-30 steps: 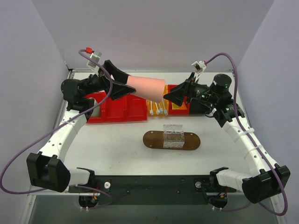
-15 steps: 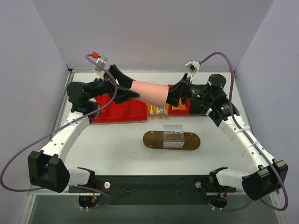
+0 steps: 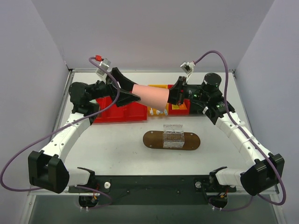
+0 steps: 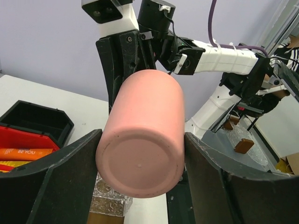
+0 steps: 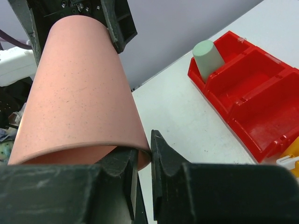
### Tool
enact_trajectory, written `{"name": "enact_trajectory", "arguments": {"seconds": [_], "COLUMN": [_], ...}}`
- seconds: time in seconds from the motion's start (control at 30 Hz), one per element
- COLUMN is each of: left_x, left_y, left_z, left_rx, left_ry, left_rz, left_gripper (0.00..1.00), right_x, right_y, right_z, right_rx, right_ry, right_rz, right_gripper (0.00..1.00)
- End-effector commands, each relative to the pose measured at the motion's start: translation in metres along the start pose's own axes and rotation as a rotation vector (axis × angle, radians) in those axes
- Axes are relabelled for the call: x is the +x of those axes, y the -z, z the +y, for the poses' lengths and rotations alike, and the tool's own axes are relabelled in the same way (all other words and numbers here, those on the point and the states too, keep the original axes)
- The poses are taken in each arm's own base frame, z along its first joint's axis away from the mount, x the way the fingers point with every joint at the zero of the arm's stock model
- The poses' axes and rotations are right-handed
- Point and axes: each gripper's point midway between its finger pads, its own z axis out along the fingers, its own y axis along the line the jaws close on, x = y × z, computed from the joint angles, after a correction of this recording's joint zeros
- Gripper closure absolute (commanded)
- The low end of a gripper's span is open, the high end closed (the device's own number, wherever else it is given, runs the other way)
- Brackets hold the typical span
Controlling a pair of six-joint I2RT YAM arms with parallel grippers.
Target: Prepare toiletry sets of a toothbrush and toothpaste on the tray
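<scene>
A pink cup (image 3: 150,95) hangs on its side above the bins, held between both arms. My left gripper (image 3: 135,91) is shut on its base end, one finger (image 4: 56,182) against each side of the cup (image 4: 145,140). My right gripper (image 3: 171,95) is shut on the rim of the cup (image 5: 79,93), one finger inside the mouth and one outside (image 5: 145,158). White toothbrushes (image 3: 159,111) lie in the yellow bin under the cup. An orange toothpaste tube (image 4: 21,152) lies in a bin. The brown oval tray (image 3: 152,139) lies in front, apart from both grippers.
A clear faceted cup (image 3: 173,136) stands on the tray's middle. Red bins (image 3: 119,111) line the back; one holds a pale green cup (image 5: 208,58). A black bin (image 4: 37,122) sits beside them. Grey walls close in on both sides.
My right gripper moved left to the cup's mouth and shut on its rim. My left gripper kept its grip and shifted slightly right with the cup.
</scene>
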Motion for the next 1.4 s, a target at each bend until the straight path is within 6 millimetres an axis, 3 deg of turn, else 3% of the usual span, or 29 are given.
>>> {"name": "enact_trajectory", "arguments": {"seconds": [0.0, 0.03, 0.07, 0.13, 0.17, 0.2, 0.27, 0.3, 0.37, 0.4, 0.47, 0.63, 0.8, 1.0, 1.2, 1.37], "left_x": [-0.010, -0.010, -0.006, -0.007, -0.005, -0.007, -0.003, -0.006, -0.001, -0.003, 0.003, 0.010, 0.018, 0.029, 0.036, 0.043], "left_y": [0.000, 0.001, 0.002, 0.007, 0.009, 0.014, 0.022, 0.024, 0.034, 0.036, 0.042, 0.053, 0.060, 0.066, 0.072, 0.077], "left_z": [0.007, 0.010, 0.015, 0.020, 0.024, 0.028, 0.036, 0.039, 0.046, 0.049, 0.054, 0.065, 0.075, 0.083, 0.093, 0.098], "left_rx": [-0.060, -0.073, -0.090, -0.113, -0.134, -0.154, -0.208, -0.224, -0.275, -0.290, -0.323, -0.375, -0.408, -0.418, -0.460, -0.474], "left_ry": [-0.071, -0.096, -0.081, -0.121, -0.112, -0.159, -0.156, -0.226, -0.221, -0.272, -0.260, -0.307, -0.343, -0.351, -0.363, -0.359], "left_rz": [-0.026, -0.021, -0.011, -0.004, 0.006, 0.014, 0.044, 0.058, 0.096, 0.108, 0.137, 0.208, 0.252, 0.300, 0.332, 0.368], "left_gripper": [0.51, 0.39, 0.12, 0.11, 0.11, 0.11, 0.11, 0.11, 0.10, 0.10, 0.10, 0.09, 0.09, 0.09, 0.08, 0.08], "right_x": [-0.005, -0.007, -0.007, 0.002, -0.004, 0.007, -0.002, 0.009, 0.002, 0.016, 0.020, 0.062, 0.081, 0.106, 0.129, 0.133], "right_y": [0.011, 0.016, 0.019, 0.031, 0.038, 0.046, 0.067, 0.079, 0.102, 0.113, 0.136, 0.185, 0.225, 0.250, 0.257, 0.259], "right_z": [0.012, 0.014, 0.011, 0.004, 0.006, 0.000, -0.004, -0.008, -0.012, -0.012, -0.024, -0.035, -0.053, -0.056, -0.071, -0.085], "right_rx": [0.011, 0.024, 0.042, 0.107, 0.128, 0.167, 0.232, 0.279, 0.378, 0.420, 0.542, 0.735, 0.901, 0.961, 0.960, 0.973], "right_ry": [0.105, 0.118, 0.135, 0.096, 0.104, 0.076, 0.078, 0.067, 0.114, 0.082, 0.142, 0.085, 0.050, -0.014, -0.084, -0.125], "right_rz": [0.002, -0.003, -0.002, 0.050, 0.055, 0.102, 0.099, 0.145, 0.163, 0.220, 0.279, 0.523, 0.614, 0.776, 0.883, 0.943], "right_gripper": [1.00, 1.00, 1.00, 1.00, 1.00, 1.00, 1.00, 1.00, 1.00, 1.00, 1.00, 1.00, 1.00, 1.00, 1.00, 1.00]}}
